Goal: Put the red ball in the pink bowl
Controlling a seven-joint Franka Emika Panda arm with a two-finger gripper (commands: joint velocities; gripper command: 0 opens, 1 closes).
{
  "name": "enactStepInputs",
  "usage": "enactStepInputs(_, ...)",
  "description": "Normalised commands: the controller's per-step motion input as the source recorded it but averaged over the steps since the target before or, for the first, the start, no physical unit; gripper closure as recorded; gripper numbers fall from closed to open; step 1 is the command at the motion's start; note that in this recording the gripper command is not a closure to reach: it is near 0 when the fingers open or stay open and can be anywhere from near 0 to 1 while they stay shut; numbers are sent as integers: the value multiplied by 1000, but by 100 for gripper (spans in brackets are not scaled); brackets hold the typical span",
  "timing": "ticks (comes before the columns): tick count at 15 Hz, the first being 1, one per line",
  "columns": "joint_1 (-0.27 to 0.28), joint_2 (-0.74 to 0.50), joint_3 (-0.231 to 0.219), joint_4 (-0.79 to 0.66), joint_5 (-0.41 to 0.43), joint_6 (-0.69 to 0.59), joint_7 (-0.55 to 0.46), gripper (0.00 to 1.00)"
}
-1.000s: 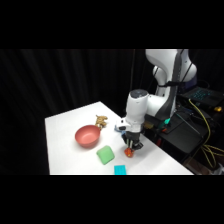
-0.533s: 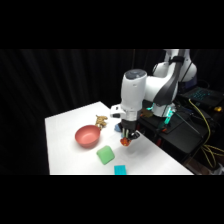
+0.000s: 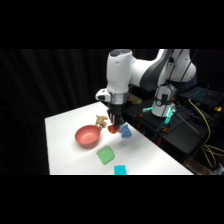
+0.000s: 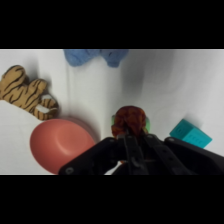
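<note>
Gripper: your gripper [image 3: 113, 127] hangs above the table with its fingers closed on the red ball [image 3: 111, 129]; in the wrist view the ball [image 4: 130, 120] sits clamped just past the black linkage.
Red ball: you have it off the table, just right of the pink bowl's rim and a little above it (not over the middle of the bowl).
Pink bowl: in the side view the pink bowl [image 3: 88, 136] stands left of your gripper on the white table [image 3: 65, 125], upright, nothing inside it; the wrist view puts it [image 4: 61, 145] at lower left.
Tiger toy: a striped toy [image 4: 27, 93] lies beyond the bowl; in the side view it [image 3: 101, 120] is just left of your gripper.
Green block: it [image 3: 105, 155] lies in front of the bowl, nearer the camera, apart from it.
Blue lumpy object: it [image 3: 124, 131] sits just right of your gripper on the table; the wrist view shows it [image 4: 95, 56] at the top edge.
Teal block: it [image 3: 120, 170] rests near the table's front edge (also at the wrist view's right [image 4: 190, 134]).
</note>
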Motion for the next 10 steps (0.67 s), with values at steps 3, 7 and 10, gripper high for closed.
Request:
enactStepInputs(3, -209, 161, -29, 533, 36, -253, -250, 15)
enactStepInputs(7, -132, 362, -42, 575, 52, -160, -206, 15)
enactStepInputs(10, -68, 392, -48, 491, 44, -75, -162, 15)
